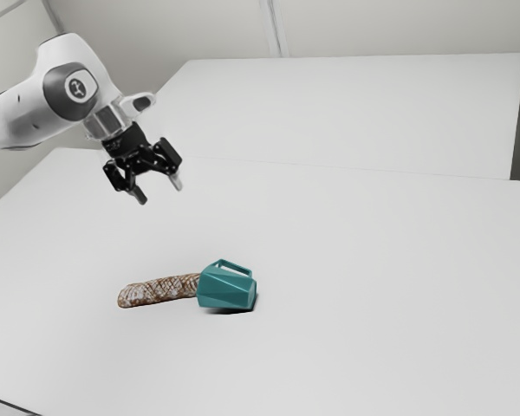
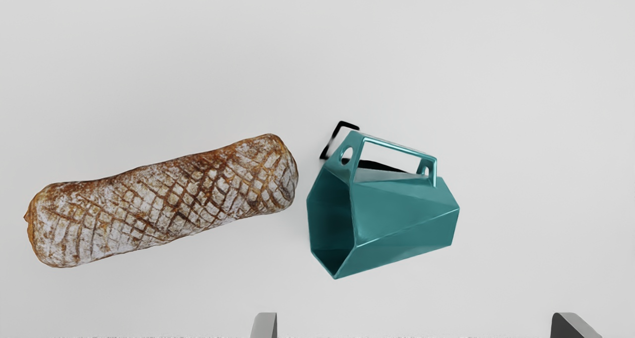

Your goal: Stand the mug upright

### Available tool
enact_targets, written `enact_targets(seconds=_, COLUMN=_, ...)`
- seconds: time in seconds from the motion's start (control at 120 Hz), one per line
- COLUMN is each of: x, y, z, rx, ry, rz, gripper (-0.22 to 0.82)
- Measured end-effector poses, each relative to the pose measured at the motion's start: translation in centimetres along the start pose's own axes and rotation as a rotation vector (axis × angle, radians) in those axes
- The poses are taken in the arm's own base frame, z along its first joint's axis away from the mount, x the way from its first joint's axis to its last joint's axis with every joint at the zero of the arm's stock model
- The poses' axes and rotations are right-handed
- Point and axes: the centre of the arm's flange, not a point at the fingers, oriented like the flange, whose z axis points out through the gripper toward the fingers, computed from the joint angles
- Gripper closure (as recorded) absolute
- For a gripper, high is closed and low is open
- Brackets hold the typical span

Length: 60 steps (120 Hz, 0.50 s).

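White table (image 1: pixel 373 347), pale grey wall (image 1: pixel 399 26)

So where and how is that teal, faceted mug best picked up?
Probably by its straight-barred handle, coming from above. The mug lies on its side, the bar stands off its body, and the gap shows from overhead, so the open black two-fingered tool could close across the bar.

Plain white bench (image 1: pixel 373 329) bearing two objects, below the centre of the exterior view. A faceted teal mug (image 1: pixel 226 291) lies on its side, its mouth facing the near end of a brown, flour-dusted loaf (image 1: pixel 156 291), which rests just beside it, apart, toward the exterior view's left.
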Motion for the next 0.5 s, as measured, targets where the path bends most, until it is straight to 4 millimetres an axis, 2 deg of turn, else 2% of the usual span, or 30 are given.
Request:
enact_targets(seconds=0.2, x=1.3, y=-3.3, z=7.9, rx=-0.089, ry=-0.151, rz=-0.121, gripper=0.0)
enact_targets(seconds=0.317, x=0.5, y=-3.8, z=11.2, rx=-0.124, ry=-0.219, rz=-0.159, gripper=0.0)
enact_targets(seconds=0.425, x=-0.4, y=-3.9, z=13.7, rx=-0.155, ry=-0.274, rz=-0.189, gripper=0.0)
enact_targets(seconds=0.5, x=-0.3, y=-4.2, z=15.2, rx=-0.168, ry=-0.301, rz=-0.208, gripper=0.0)
